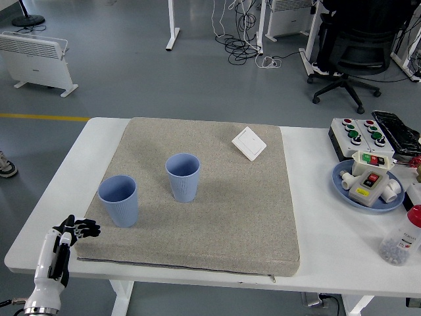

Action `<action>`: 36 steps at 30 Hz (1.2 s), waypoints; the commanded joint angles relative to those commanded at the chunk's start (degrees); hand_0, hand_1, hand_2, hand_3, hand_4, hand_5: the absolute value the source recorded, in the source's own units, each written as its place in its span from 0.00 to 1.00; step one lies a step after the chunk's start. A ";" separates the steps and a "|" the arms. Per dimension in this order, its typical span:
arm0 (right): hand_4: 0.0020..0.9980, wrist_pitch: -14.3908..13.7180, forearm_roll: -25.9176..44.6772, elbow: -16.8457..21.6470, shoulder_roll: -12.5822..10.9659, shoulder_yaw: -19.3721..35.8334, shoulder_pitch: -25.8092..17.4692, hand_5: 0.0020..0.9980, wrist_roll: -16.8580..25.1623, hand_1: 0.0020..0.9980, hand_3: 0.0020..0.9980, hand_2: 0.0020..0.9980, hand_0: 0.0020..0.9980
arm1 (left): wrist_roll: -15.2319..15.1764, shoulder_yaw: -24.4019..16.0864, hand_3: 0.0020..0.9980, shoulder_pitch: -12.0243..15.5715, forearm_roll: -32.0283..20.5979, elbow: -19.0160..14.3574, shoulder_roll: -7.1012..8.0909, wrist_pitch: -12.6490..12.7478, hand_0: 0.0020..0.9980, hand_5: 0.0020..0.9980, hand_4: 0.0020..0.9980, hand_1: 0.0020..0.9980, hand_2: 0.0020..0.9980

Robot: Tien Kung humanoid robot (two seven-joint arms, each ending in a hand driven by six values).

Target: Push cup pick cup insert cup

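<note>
Step in hand: judged as the push; neither cup is touched yet, so the task is at its start.
Left hand (66, 238): low at the near-left corner of the surface (59, 197), just off the edge of the grey mat (217, 197), palm roughly edge-on to the camera.
Fingers (85, 229): loosely extended toward the mat, slightly spread, holding nothing and touching nothing that I can see.
Right hand: not in view.
Near cup (119, 200): blue, upright, mouth up, on the mat's left side, close to the left hand but apart from it.
Far cup (182, 176): blue, upright, to the right of and slightly beyond the near cup; a clear gap between them.
Push technique (judgement): contact the near cup low on its wall, so it slides on the mat instead of tipping; the mat's texture likely adds drag.
Push direction (judgement): move slowly and stop short of knocking the far cup.
Clutter: white flat switch plate (249, 143) at the mat's far right, well clear of both cups.
</note>
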 joint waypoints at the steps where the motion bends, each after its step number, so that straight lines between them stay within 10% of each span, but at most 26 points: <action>1: 0.12 0.00 0.00 0.00 0.00 -0.01 -0.01 0.46 0.00 0.68 0.56 0.67 0.77 | 0.07 0.07 0.46 -0.14 0.07 0.11 -0.06 -0.05 0.52 1.00 0.55 0.48 0.47; 36: 0.12 0.15 0.03 0.00 -0.01 -0.02 -0.32 0.47 -0.15 0.68 0.57 0.67 0.77 | 7.92 1.28 0.46 -8.32 14.86 7.26 -0.95 -2.33 0.57 1.00 0.58 0.50 0.48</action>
